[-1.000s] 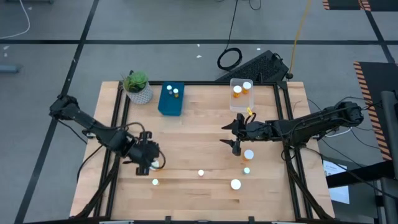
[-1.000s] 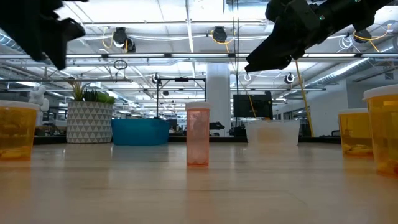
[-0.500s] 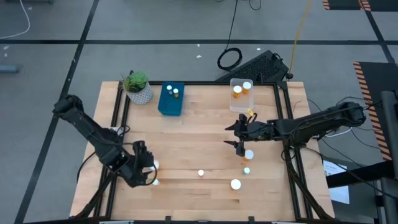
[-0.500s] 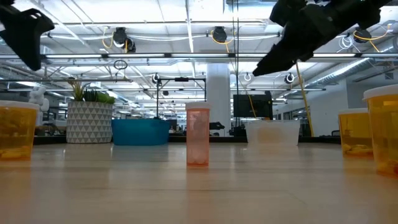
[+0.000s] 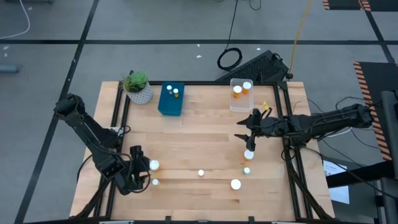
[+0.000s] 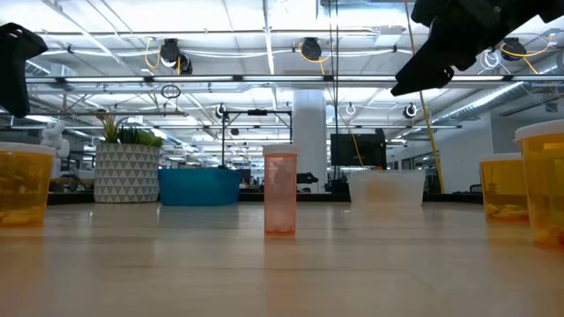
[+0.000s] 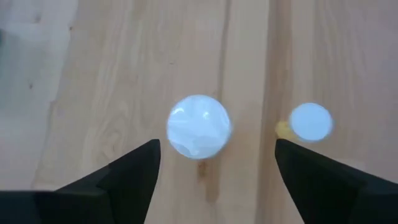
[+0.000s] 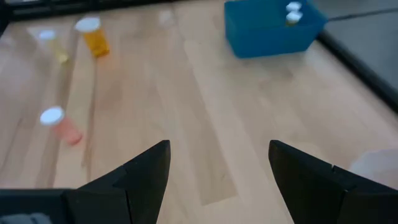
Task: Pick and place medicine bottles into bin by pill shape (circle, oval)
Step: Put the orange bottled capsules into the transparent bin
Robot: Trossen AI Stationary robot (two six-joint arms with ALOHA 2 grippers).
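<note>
White-capped bottle near the bench's front-left corner stands upright, so its long axis points straight up at the left gripper hanging right above it. Fingers are spread wide with nothing in them, and the cap sits between them, a bit off toward one side. A second small bottle stands just beside it. The right gripper hovers near the right edge, also spread and empty, so the left arm's clearly nearer.

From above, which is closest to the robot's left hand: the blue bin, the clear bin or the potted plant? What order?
From the left hand, at the table's near-left:
1. Potted plant, far-left corner.
2. Blue bin, just right of the plant.
3. Clear bin, far right.
</note>
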